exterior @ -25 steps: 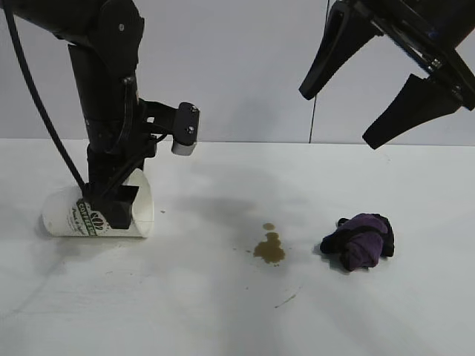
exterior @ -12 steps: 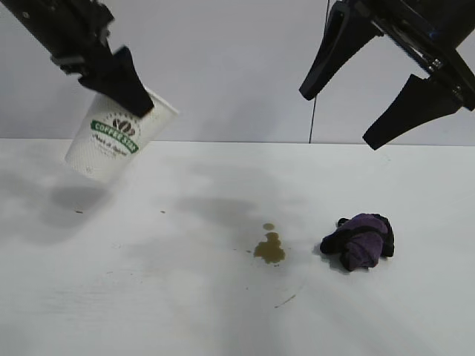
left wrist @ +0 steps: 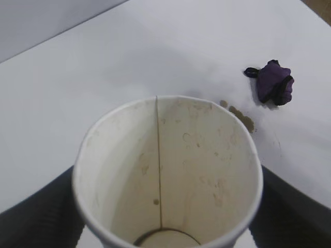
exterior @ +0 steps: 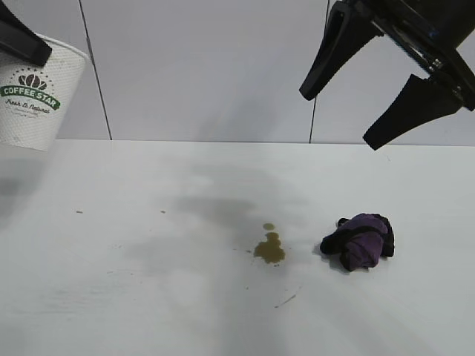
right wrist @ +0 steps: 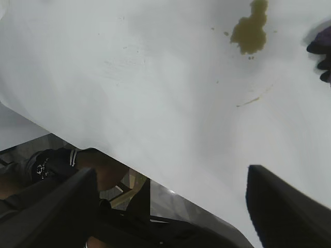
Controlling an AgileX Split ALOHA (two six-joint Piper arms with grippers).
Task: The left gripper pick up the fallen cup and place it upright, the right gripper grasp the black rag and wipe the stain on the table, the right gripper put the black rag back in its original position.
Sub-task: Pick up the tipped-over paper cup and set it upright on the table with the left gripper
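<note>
Left claw carrying the paper cup aloft, nearly upright

The left claw [left wrist: 165, 206] is pinching the paper cup [exterior: 33, 89] high over the bench [exterior: 148, 297] at far left; lowering it squarely, base first, before letting go should prevent tipping. The right claw [exterior: 371, 89] is hanging spread above the rag [exterior: 360, 241], beside the stain [exterior: 269, 248].

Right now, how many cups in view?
1. The fallen cup is off the table, held in the left gripper at the exterior view's top left, mouth toward the wrist camera. None elsewhere; off-frame unknown.
</note>
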